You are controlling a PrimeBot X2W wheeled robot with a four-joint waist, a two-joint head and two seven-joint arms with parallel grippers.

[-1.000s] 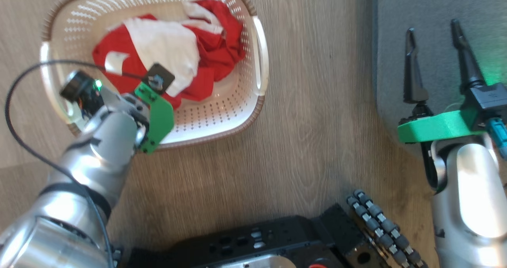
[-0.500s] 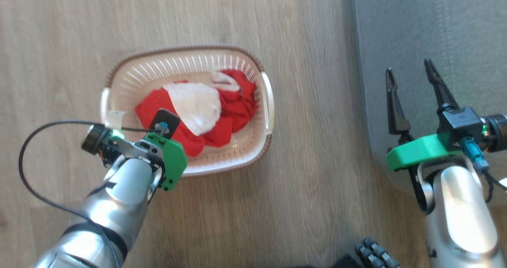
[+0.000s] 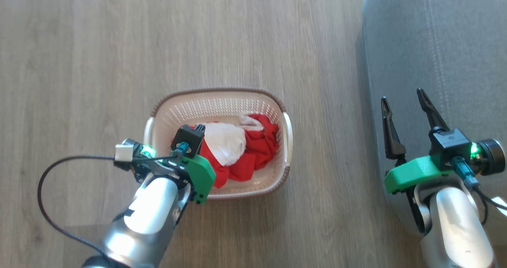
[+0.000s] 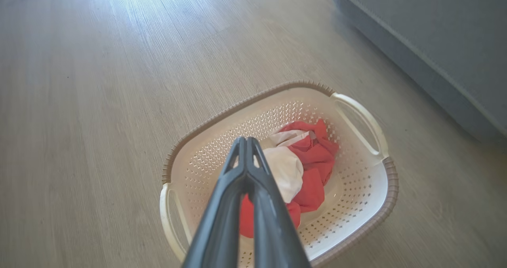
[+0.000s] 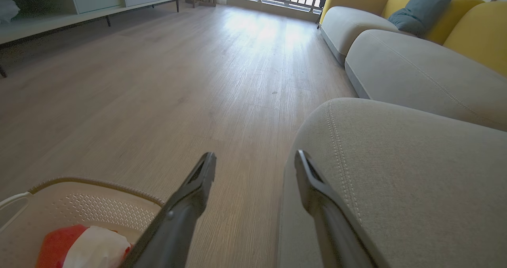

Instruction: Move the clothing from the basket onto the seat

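Observation:
The white perforated basket with a brown rim stands on the wood floor, left of the grey seat. Red and white clothing lies crumpled inside it. My left gripper hovers over the basket's near-left part. In the left wrist view that gripper is shut with nothing between its fingers, above the clothing and the basket, with the seat beyond. My right gripper stands open over the seat's left edge. The right wrist view shows it empty, between the floor and the seat.
A black cable loops from my left wrist over the floor. Further grey sofa sections with yellow backs and a grey-blue pillow run along the right. A low white cabinet stands far left, and wood floor lies open ahead.
The head camera has pulled back and shifted, so the basket looks smaller and sits more central. My left gripper stays over the basket's near-left part. The right gripper stays open by the seat edge.

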